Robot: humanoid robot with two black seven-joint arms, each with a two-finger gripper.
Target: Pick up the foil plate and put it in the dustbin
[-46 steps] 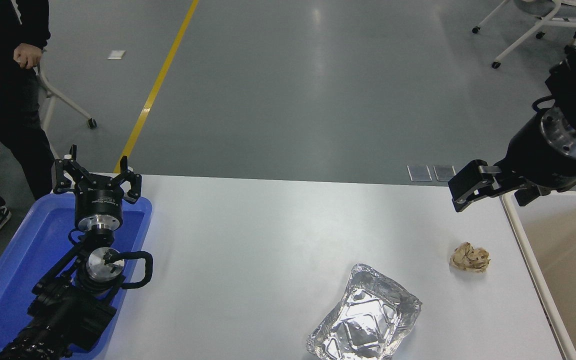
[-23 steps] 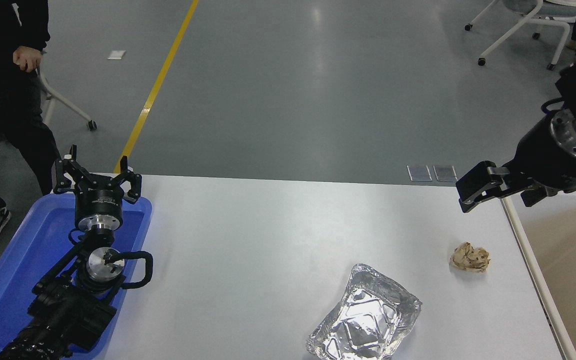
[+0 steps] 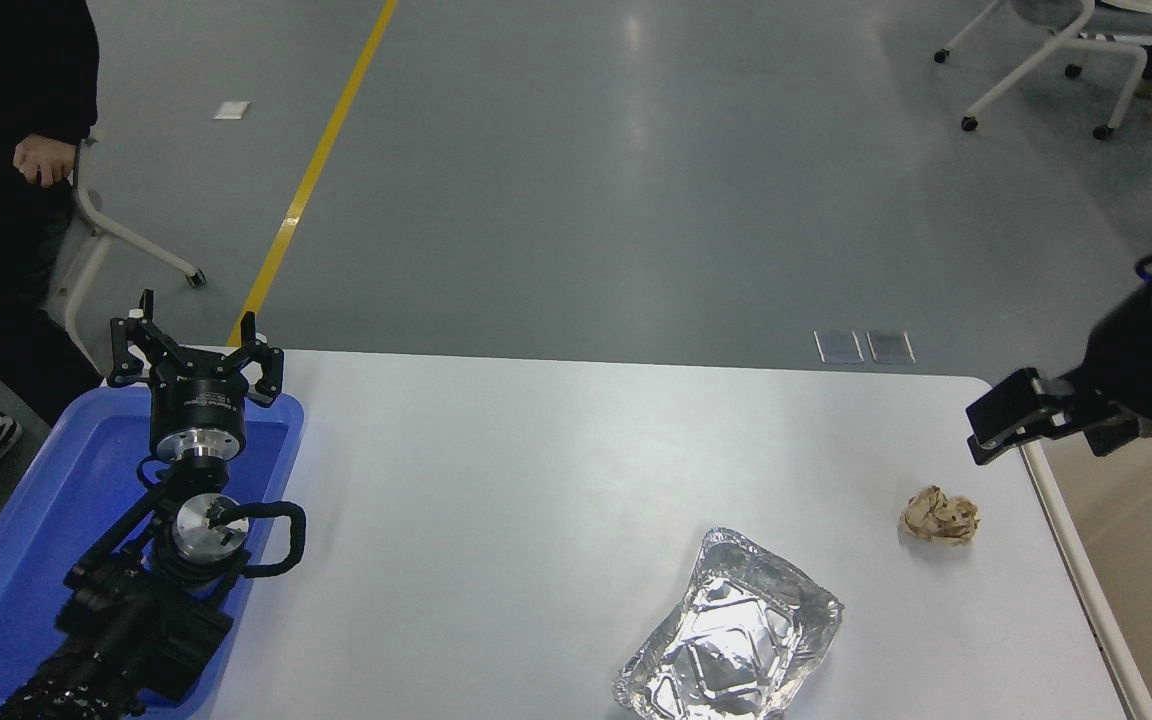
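The foil plate is a shiny crinkled silver tray lying on the white table near its front edge, right of centre. The dustbin, cream with a pale rim, stands against the table's right side, only partly in view. My right gripper hangs above the table's far right corner by the dustbin's rim, well beyond the plate and holding nothing that I can see. My left gripper is parked open over the blue tray at the left.
A small crumpled tan paper ball lies between the plate and my right gripper. A shallow blue tray sits under my left arm. A person in black stands at the far left beside a chair; more chairs stand at the top right.
My right arm has drawn back to the right and a little lower, from over the table's far right part to its corner by the dustbin. The person at the left shifted slightly.
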